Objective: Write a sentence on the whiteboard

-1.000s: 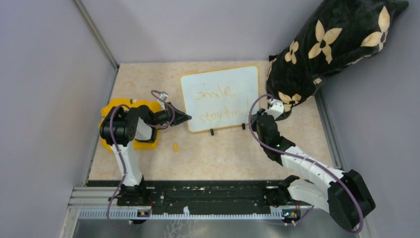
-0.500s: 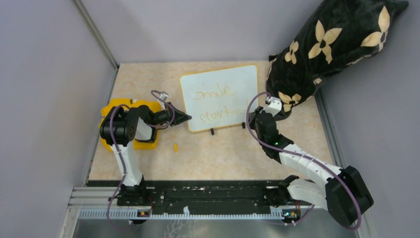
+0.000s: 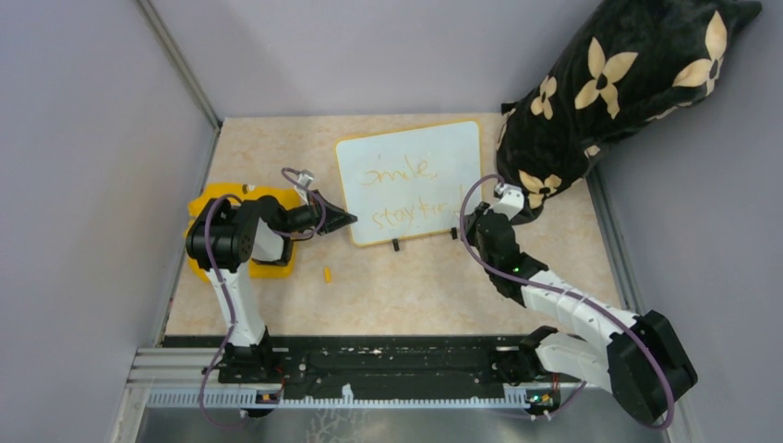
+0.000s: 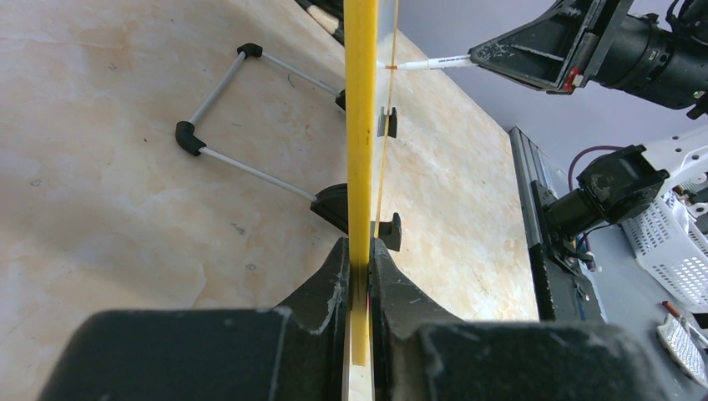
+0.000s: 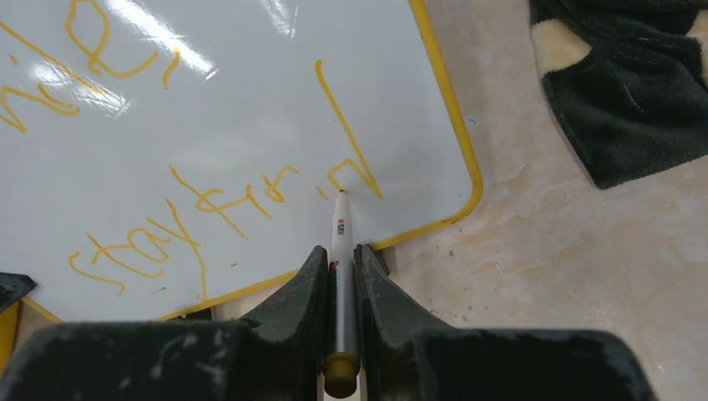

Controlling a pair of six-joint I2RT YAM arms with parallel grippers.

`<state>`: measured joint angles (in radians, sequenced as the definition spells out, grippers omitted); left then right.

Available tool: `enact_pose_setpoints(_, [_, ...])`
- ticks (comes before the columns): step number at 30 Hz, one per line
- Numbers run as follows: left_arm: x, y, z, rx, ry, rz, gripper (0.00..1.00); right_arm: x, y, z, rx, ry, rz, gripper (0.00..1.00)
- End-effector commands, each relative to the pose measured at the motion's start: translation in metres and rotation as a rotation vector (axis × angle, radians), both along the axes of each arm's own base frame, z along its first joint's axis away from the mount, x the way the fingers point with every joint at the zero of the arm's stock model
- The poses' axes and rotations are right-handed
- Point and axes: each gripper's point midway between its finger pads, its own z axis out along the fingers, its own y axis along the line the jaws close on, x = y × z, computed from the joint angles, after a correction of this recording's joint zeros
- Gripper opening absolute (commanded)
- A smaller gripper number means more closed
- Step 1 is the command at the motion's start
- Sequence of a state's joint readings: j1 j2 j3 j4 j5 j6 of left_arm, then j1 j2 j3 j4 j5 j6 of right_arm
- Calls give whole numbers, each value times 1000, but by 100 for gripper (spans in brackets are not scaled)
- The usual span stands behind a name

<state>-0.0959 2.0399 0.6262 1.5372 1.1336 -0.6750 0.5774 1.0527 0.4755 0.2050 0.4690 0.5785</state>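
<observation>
Although the whiteboard gleams white, its orange sentence looks thin.

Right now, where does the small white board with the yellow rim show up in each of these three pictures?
Top external: the small white yellow-rimmed whiteboard sits centre, between the arms.
Left wrist: edge-on, a vertical yellow strip clamped in the left gripper.
Right wrist: fills the upper left, orange writing showing.
Shared landmark: the white marker pen in the right gripper, tip at the board, seen in both wrist views.
</observation>
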Motion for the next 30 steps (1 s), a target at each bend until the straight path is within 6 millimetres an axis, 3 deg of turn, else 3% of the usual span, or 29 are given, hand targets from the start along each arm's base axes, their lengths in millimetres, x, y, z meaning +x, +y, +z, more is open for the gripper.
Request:
enact_pose_setpoints(1, [4,-1,2,6,-37,-1,0,-2,-8,1,5,-1,-31,0])
enact_pose_setpoints(16, [4,-1,2,6,-35,-2,0,2,-26,11,-8,-31,-131,0])
enact_pose_setpoints(30, [4,-1,2,6,-35,-3,0,-14,-8,44,92,-126,-20,0])
